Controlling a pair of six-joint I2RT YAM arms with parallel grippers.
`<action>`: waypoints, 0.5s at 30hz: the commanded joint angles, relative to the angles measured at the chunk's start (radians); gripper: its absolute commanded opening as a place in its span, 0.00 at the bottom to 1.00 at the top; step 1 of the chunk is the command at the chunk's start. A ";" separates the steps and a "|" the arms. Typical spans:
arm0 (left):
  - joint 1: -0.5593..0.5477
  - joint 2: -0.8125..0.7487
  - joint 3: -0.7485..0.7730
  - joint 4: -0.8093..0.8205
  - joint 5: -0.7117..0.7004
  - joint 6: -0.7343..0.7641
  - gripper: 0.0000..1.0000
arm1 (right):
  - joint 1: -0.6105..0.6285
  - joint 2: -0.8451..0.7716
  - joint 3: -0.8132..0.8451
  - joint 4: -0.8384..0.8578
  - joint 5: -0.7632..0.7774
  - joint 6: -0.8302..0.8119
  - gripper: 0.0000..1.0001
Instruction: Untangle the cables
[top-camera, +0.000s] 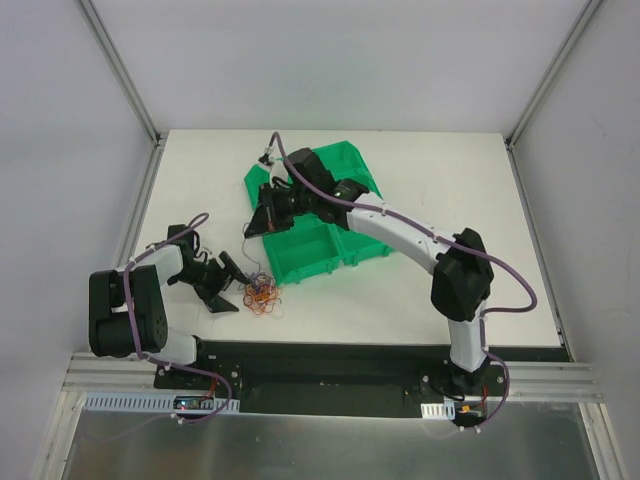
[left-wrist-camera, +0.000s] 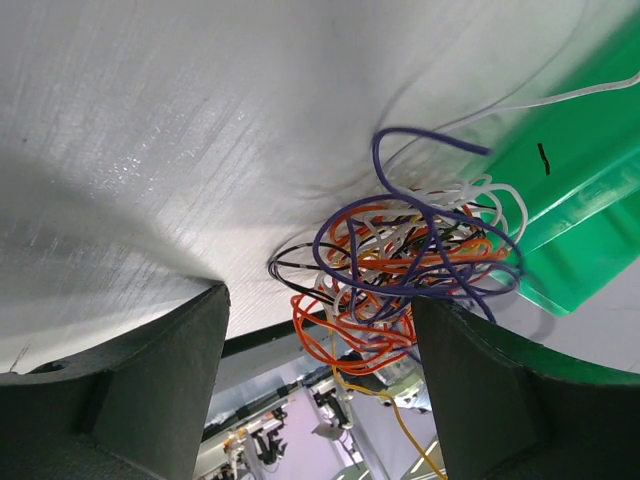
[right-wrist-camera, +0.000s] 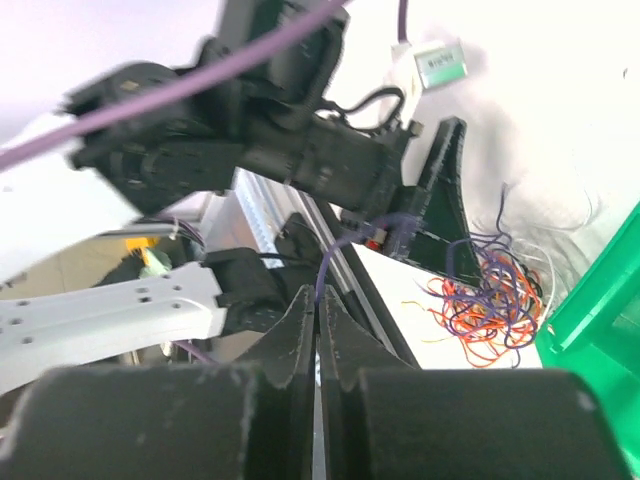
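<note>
- Just beyond the tips of the left jaws, which stand wide apart and grip nothing, sits the tangle of cables (left-wrist-camera: 400, 270) on the white desk (left-wrist-camera: 200, 150). This open stance looks meant to keep the clump in place while a wire is drawn out of it.
- At the tips of the right jaws, pressed fully together, a thin purple strand (right-wrist-camera: 340, 243) comes out of the seam and runs toward the clump. They appear to pinch that one wire alone.
- Ahead of the right jaws and well apart from them lies the clump, so the strand spans the gap. I judge this a pull to slip it free of the orange, white and black loops.
- Just beyond the left jaws, beside the clump, is the green tray (left-wrist-camera: 580, 200), with one white wire trailing across it.
- Most loops are knotted together, so the untangling looks at an early stage.
</note>
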 joint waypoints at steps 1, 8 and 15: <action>0.003 0.035 0.003 0.001 -0.056 0.018 0.73 | -0.019 -0.140 0.080 0.089 -0.021 0.098 0.00; 0.003 0.047 -0.006 0.009 -0.084 0.018 0.73 | -0.028 -0.168 0.500 -0.137 0.082 0.051 0.00; 0.003 0.066 -0.008 0.013 -0.095 0.021 0.73 | -0.069 -0.237 0.725 -0.117 0.180 0.103 0.00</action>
